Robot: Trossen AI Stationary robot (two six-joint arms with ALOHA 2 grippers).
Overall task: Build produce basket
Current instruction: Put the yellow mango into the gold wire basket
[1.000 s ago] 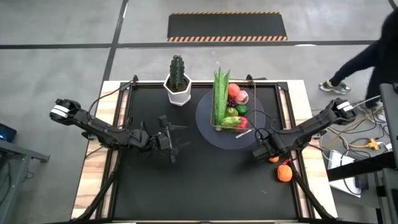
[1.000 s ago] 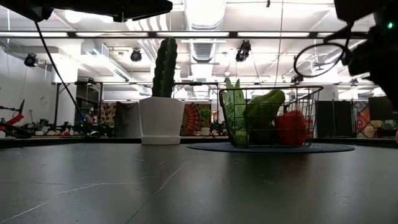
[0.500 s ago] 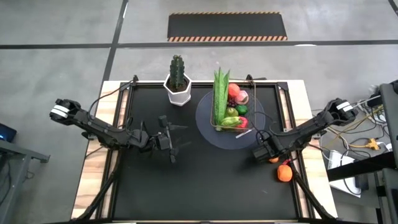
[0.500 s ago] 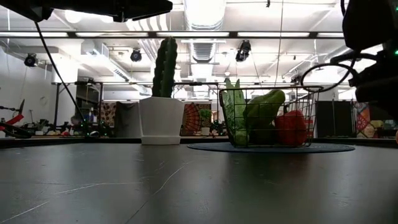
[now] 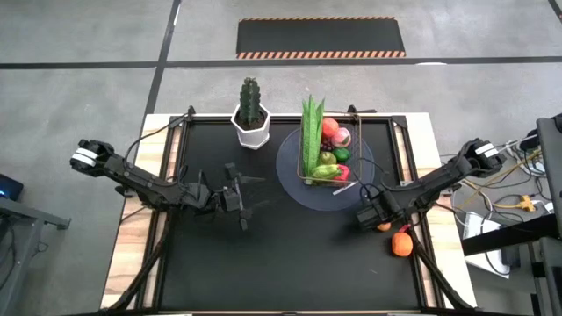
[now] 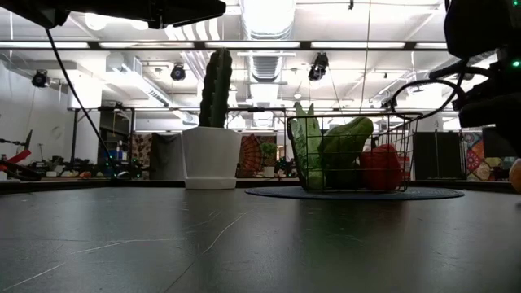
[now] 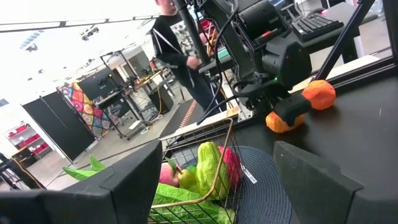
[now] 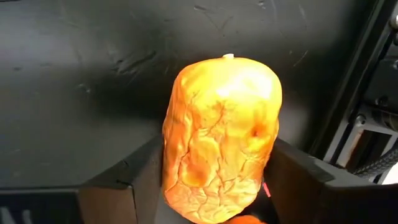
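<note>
A wire basket (image 5: 323, 158) holding long green leaves, a green pear and red and pink fruit stands on a round grey plate (image 5: 294, 180) at the table's far middle; the low view also shows the basket (image 6: 350, 155). Near the right edge my right gripper (image 5: 375, 218) points down over an orange toy fruit (image 8: 221, 137), its fingers on either side of it. A second orange (image 5: 402, 244) lies just nearer the front. My left gripper (image 5: 241, 204) hangs open, level, at the table's left middle. My right gripper comes from above, fingers pointing down, and has the orange between its two fingers. They meet the fruit's two opposite sides (image 8: 171, 155), low on the fruit. In the left wrist view the orange (image 7: 283, 121) still sits on the table under the gripper.
A white pot with a cactus (image 5: 252, 114) stands at the far edge, left of the plate. Black frame rails run along the table's left and right sides (image 5: 406, 167). The dark mat between the two arms lies bare.
My right gripper has come down a little onto the orange at the table's right side. A person at the room's far right has walked out of the high view.
</note>
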